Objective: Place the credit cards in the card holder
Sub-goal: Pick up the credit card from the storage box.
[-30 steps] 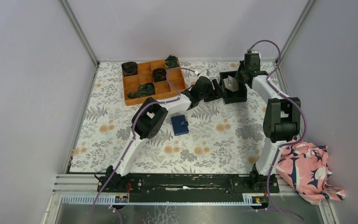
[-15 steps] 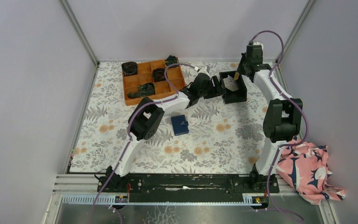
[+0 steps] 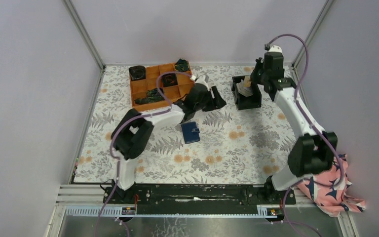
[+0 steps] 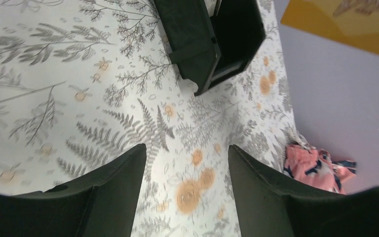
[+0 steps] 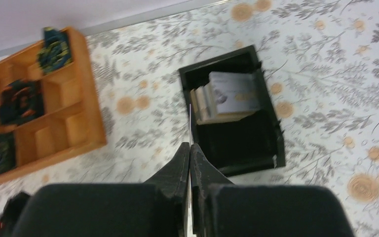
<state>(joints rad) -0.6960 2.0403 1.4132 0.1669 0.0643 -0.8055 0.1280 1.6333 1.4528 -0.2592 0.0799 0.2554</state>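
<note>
Overhead, the left pincer was seen hanging above the floral surface, between the orange compartment tray and the black bin. Its jaws were spread and nothing was caught between them. The card holder was found lying shut on the surface, just nearer than that pincer and touched by neither arm. The right pincer was poised over the far part of the bin, pressed together on a yellow-orange card. A pink patterned cloth was bunched beside the right arm's base, off the near right corner of the surface.

From the left wrist, the two dark fingers were shown well apart, with only the leaf-and-flower print between them. The bin was seen ahead of them, and the cloth far off to the right.

From the right wrist, the fingers were shown closed tip to tip, and a thin pale edge was pinched between them. Below them, a stack of credit cards was seen leaning in the far half of the bin. The tray was visible at the left, with dark bundles lodged in several of its compartments.
</note>
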